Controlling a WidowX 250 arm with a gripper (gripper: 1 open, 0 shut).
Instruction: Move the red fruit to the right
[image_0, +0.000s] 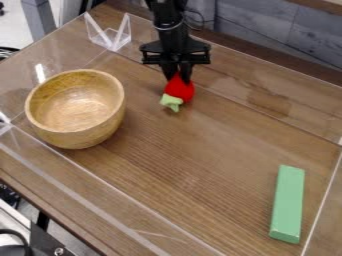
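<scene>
The red fruit (178, 90), a small toy strawberry with its pale green cap (170, 101) pointing down-left, is at the back middle of the wooden table, low against the surface. My black gripper (178, 73) comes down on it from above, and its fingers are shut on the fruit's upper end. The fingertips are partly hidden against the red body.
A wooden bowl (76, 106) stands at the left. A long flat green block (287, 204) lies at the front right. A low clear plastic wall (94, 205) rings the table, and a clear bracket (107, 33) stands at the back left.
</scene>
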